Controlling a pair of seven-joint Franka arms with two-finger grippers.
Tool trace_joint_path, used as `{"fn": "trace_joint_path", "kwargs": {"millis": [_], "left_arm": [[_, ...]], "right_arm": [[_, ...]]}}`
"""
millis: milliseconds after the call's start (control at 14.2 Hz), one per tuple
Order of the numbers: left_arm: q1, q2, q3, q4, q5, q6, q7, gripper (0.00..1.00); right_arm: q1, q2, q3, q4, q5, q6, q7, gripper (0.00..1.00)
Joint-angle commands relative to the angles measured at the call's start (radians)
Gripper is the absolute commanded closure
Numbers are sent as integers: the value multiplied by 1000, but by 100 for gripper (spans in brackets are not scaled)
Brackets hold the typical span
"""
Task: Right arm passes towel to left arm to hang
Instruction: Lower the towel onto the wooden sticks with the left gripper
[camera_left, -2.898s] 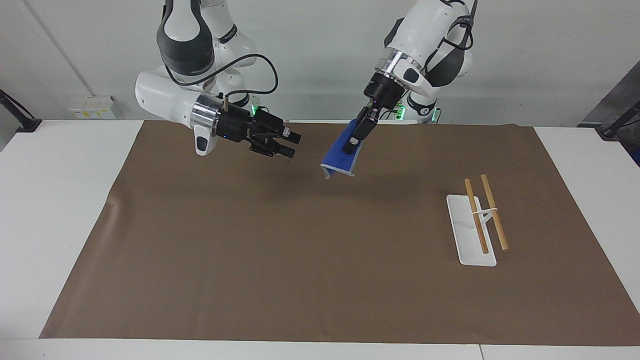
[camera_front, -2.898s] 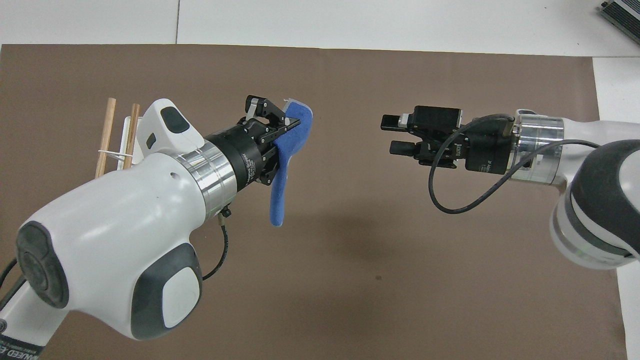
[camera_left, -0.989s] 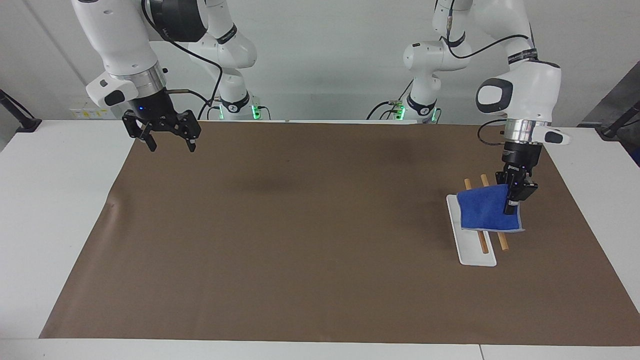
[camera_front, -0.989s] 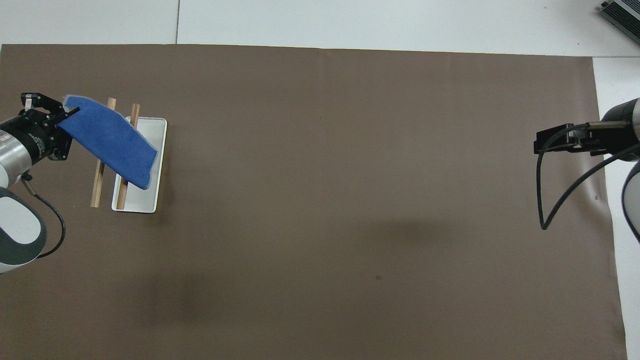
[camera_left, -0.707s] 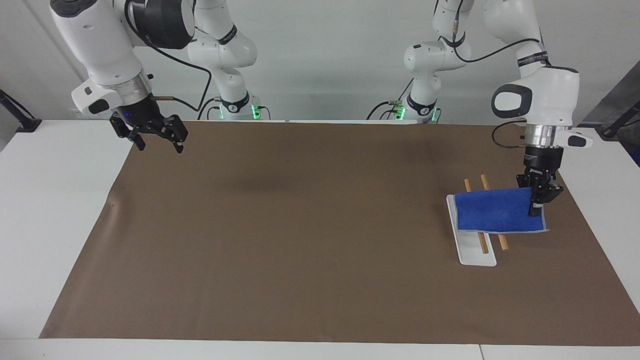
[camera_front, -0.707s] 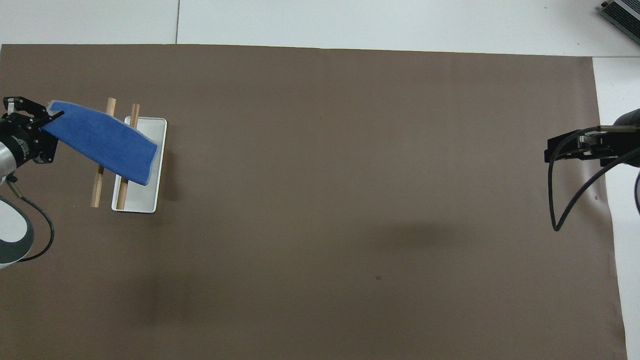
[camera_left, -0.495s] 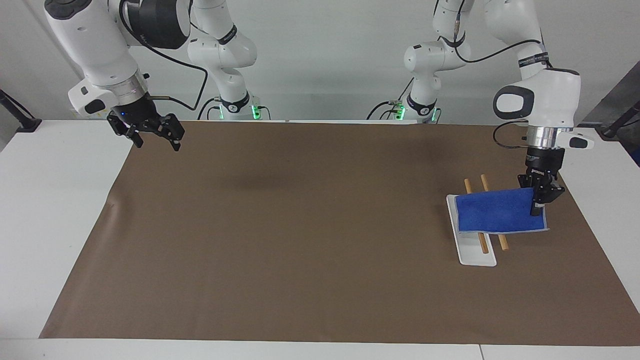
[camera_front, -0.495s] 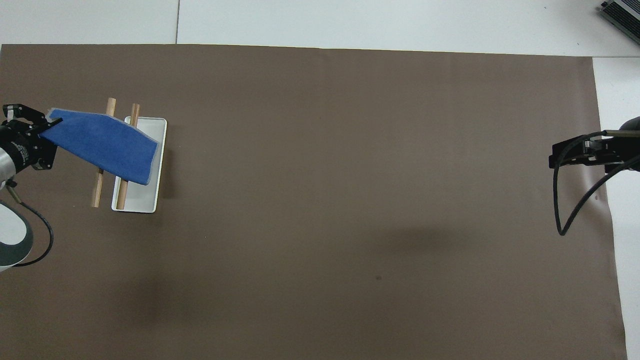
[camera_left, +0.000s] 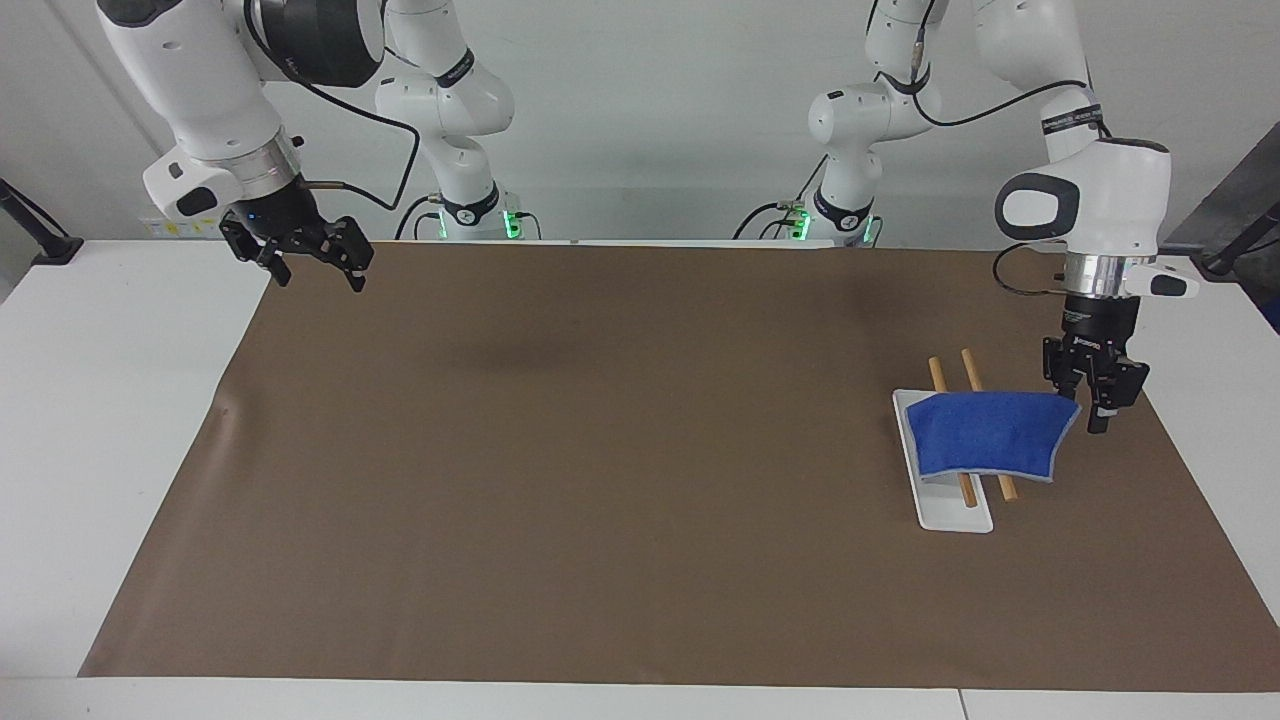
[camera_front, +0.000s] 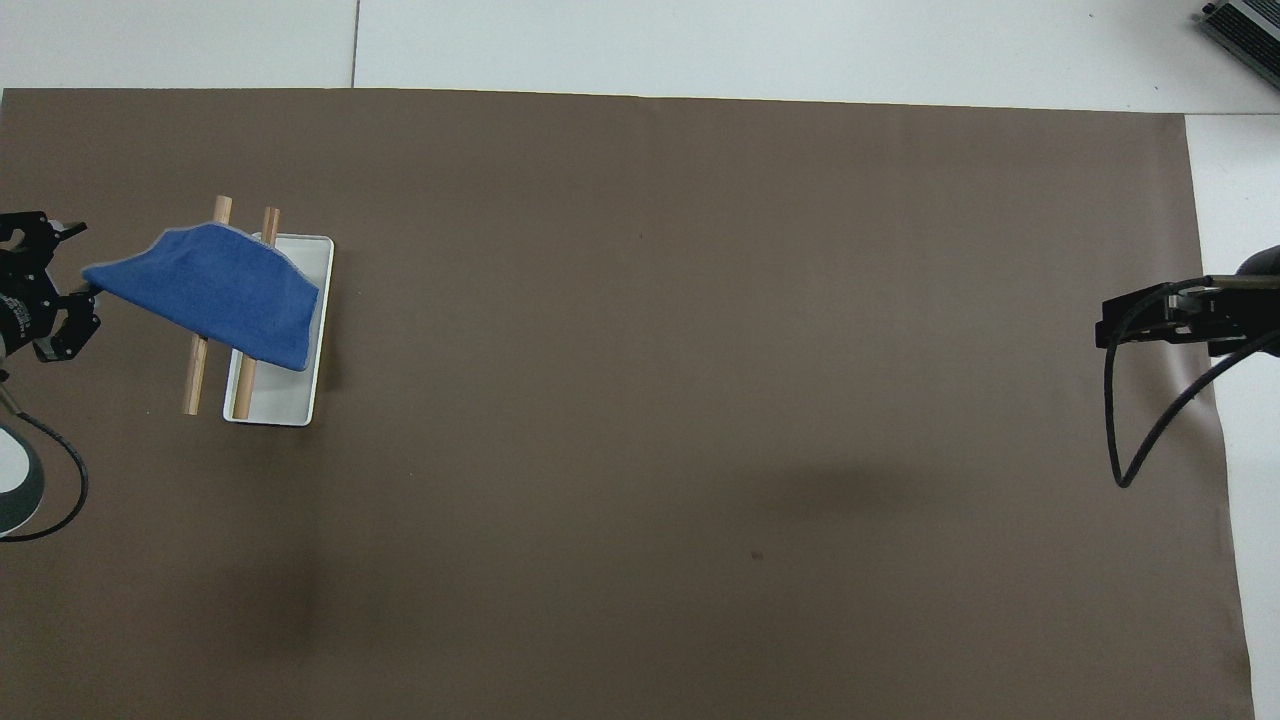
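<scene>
1. Rack (camera_left: 940, 500): stands at the left arm's end of the table; its two wooden rods run nearer-to-farther from the robots.
2. Towel (camera_left: 988, 433): draped across both rods, long axis crosswise to them.
3. Left gripper (camera_left: 1088, 398): just beside the towel's corner on the rack's table-end side, fingers spread, holding nothing. Any withdrawal should, by judgement, go up and away from the rack.
4. Right gripper (camera_left: 312, 262): well apart from the rack, at the right arm's end, fingers spread, waiting.

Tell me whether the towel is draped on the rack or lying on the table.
Draped on the rack: the towel lies across both wooden rods, above the white base. The left gripper, open, is beside its edge.
</scene>
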Motion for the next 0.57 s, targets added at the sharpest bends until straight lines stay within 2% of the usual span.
{"fn": "trace_joint_path", "kwargs": {"millis": [0, 212, 353, 495], "left_arm": [[49, -12, -10, -14, 5, -7, -6, 34], [66, -13, -7, -7, 3, -13, 1, 27], [66, -18, -6, -3, 5, -15, 5, 9], [56, -41, -6, 9, 6, -70, 22, 7]], "right_arm": [[-5, -24, 1, -30, 0, 5, -1, 0], [-5, -24, 1, -30, 0, 5, -1, 0], [-5, -24, 1, -28, 0, 5, -1, 0], [-5, -24, 1, -30, 0, 5, -1, 0]]}}
